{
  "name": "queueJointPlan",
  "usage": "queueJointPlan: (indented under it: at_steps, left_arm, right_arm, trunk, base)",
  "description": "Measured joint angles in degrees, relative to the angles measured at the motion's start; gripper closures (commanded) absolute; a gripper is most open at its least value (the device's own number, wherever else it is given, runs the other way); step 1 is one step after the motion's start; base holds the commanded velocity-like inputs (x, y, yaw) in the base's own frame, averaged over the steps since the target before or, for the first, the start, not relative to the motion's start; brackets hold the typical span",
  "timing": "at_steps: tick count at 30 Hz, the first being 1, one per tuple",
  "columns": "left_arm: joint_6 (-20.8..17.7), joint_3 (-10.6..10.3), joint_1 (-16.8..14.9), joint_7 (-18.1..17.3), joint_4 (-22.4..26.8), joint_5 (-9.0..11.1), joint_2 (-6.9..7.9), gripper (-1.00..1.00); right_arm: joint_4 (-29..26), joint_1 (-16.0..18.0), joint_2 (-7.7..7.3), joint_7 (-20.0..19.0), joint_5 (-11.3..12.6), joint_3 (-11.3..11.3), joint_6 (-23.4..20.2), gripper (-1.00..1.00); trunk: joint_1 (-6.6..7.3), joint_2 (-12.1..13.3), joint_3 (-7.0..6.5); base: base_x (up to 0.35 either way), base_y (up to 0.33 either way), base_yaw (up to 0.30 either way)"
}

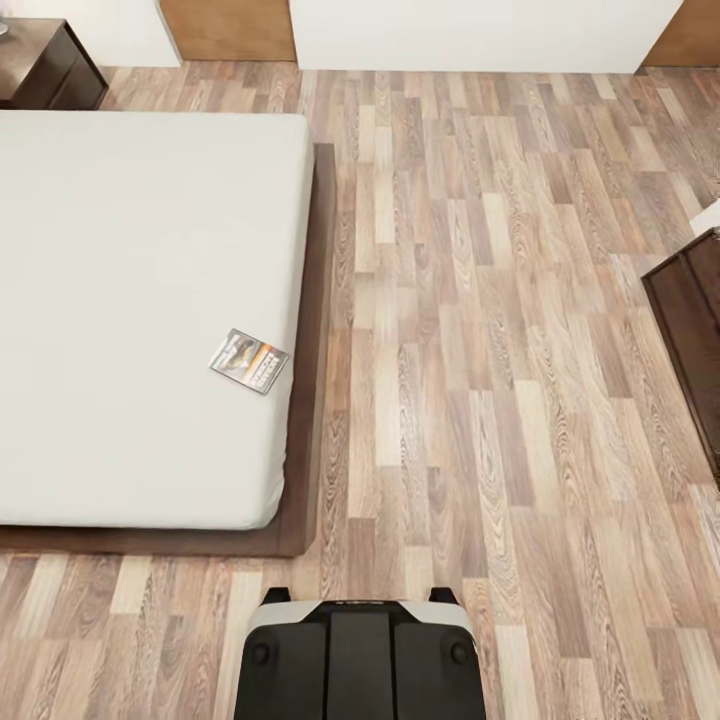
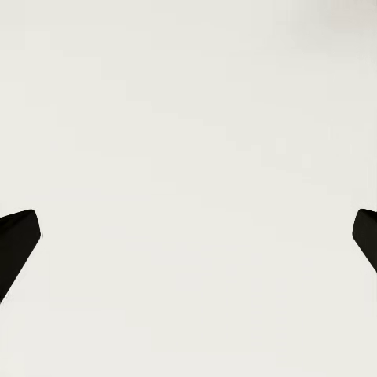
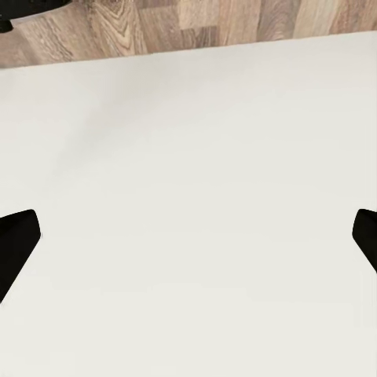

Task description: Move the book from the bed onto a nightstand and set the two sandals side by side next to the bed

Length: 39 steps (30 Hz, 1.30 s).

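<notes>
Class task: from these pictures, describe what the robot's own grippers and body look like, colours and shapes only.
In each wrist view, the left gripper and right gripper show two plain black fingertips with blunt, wedge-shaped ends, no markings or cables visible. In the head view, the robot's body is black with a pale grey upper rim.

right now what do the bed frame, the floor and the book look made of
Bed frame: dark brown wood, matte, faint grain. Floor: light wood planks or laminate, mixed tones, visible grain. Book: thin paperback, probably paper with a printed cover; lies flat on the white mattress.
</notes>
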<state>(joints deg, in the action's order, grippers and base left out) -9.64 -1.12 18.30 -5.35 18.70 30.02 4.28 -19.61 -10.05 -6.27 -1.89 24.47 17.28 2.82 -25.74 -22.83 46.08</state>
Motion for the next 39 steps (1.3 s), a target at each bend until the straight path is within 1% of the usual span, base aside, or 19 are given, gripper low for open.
queueJointPlan:
  at_steps: [16,26,34,39]
  left_arm:
    - [0.0,0.0,0.0,0.0,0.0,0.0,0.0,-1.0]
    - [0.0,0.0,0.0,0.0,0.0,0.0,0.0,-1.0]
    - [0.0,0.0,0.0,0.0,0.0,0.0,-0.01,-1.0]
    - [0.0,0.0,0.0,0.0,0.0,0.0,-0.01,-1.0]
  right_arm:
    - [0.0,0.0,0.0,0.0,0.0,0.1,0.0,-1.0]
    - [0.0,0.0,0.0,-0.1,-0.1,0.2,0.0,-1.0]
    - [0.0,0.0,0.0,-0.2,-0.2,0.4,0.0,-1.0]
    - [-0.1,0.0,0.04,-0.2,-0.3,1.3,0.0,-1.0]
  trunk:
    - [0.0,0.0,-1.32]
    - [0.0,0.0,-2.18]
    - [0.0,0.0,-2.91]
    - [0.0,0.0,-3.35]
  base:
    - [0.0,0.0,-0.175]
    - [0.0,0.0,-0.13]
    - [0.0,0.0,-0.023]
    - [0.0,0.0,0.105]
